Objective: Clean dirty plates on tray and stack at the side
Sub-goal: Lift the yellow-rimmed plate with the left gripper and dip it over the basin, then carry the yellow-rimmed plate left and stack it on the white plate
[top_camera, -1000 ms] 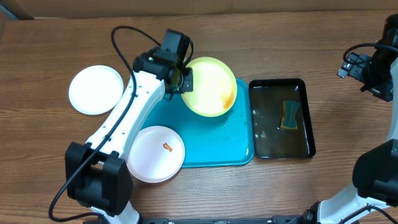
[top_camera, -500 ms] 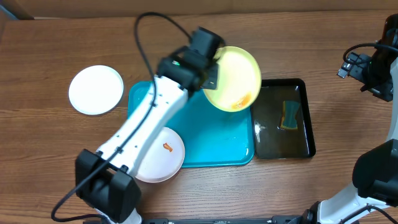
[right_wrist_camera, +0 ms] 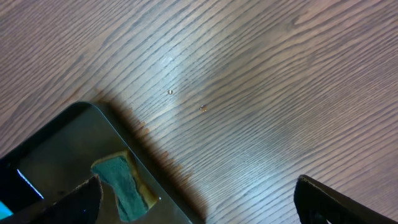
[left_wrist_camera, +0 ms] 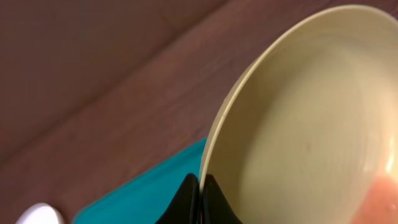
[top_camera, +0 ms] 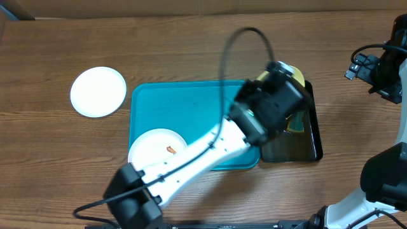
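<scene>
Left claw (left_wrist_camera: 200,196) is clenched on the rim of the yellow plate (left_wrist_camera: 298,124), the edge being pinched between both fingers and the plate's hollow face turned to the wrist camera. From above, the plate is seen held over the far end of the black tray (top_camera: 308,149), clear of the blue tray (top_camera: 191,105). Most of it is hidden under the wrist, so its tilt cannot be told. The sponge (top_camera: 297,121) lies in the black tray, just beside the held plate, its long axis set along the tray's length. Right claw (right_wrist_camera: 198,186) is spread wide, and nothing is held or touched by it. It hangs over bare bench (right_wrist_camera: 261,93) off the black tray's right side, with the sponge low and to the left in its wrist view. The right arm is judged the only free arm though the farther one from the sponge, so any scrubbing would be expected to be opened by a reach from it down and to the left. The smeared plate (top_camera: 158,147) lies at the blue tray's near left corner, and the bare plate (top_camera: 98,91) sits on the bench, well apart to the left
</scene>
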Tool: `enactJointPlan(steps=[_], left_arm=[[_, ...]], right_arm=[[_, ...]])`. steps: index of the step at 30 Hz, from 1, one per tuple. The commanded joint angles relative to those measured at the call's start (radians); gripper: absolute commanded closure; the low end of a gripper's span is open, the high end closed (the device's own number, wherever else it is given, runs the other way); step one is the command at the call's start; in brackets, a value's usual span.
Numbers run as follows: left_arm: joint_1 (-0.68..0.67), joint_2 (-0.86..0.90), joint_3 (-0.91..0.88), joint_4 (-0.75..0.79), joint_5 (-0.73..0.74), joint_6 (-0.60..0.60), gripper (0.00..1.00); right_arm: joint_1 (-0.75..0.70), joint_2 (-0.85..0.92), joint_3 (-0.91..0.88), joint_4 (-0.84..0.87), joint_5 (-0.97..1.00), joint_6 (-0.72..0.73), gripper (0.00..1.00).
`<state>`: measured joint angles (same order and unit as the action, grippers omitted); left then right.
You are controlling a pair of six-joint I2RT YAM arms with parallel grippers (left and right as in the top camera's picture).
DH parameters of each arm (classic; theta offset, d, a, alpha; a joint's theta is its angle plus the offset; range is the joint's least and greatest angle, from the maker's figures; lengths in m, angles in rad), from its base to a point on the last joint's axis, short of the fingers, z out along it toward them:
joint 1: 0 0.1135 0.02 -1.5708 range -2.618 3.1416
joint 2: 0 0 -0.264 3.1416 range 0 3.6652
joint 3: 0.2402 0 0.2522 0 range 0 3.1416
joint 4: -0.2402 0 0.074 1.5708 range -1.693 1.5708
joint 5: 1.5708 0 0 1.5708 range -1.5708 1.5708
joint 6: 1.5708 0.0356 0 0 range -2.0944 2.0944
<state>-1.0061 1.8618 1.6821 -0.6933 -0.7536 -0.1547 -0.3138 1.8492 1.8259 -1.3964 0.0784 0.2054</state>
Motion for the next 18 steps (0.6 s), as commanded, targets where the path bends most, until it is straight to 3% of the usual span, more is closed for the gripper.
enactJointPlan(steps=[1, 9, 13, 18], left_arm=[[-0.064, 0.048, 0.028, 0.054, -0.254, 0.189, 0.96], [-0.129, 0.096, 0.028, 0.222, -0.464, 0.418, 0.96], [-0.133, 0.094, 0.028, 0.361, -0.579, 0.452, 0.96], [-0.144, 0.093, 0.028, 0.422, -0.575, 0.459, 0.96]], right_arm=[[-0.002, -0.008, 0.013, 0.003, 0.007, 0.004, 0.0], [-0.002, -0.008, 0.013, 0.003, 0.007, 0.004, 0.0], [-0.002, -0.008, 0.013, 0.003, 0.007, 0.004, 0.0], [-0.002, -0.008, 0.013, 0.003, 0.007, 0.004, 0.0]])
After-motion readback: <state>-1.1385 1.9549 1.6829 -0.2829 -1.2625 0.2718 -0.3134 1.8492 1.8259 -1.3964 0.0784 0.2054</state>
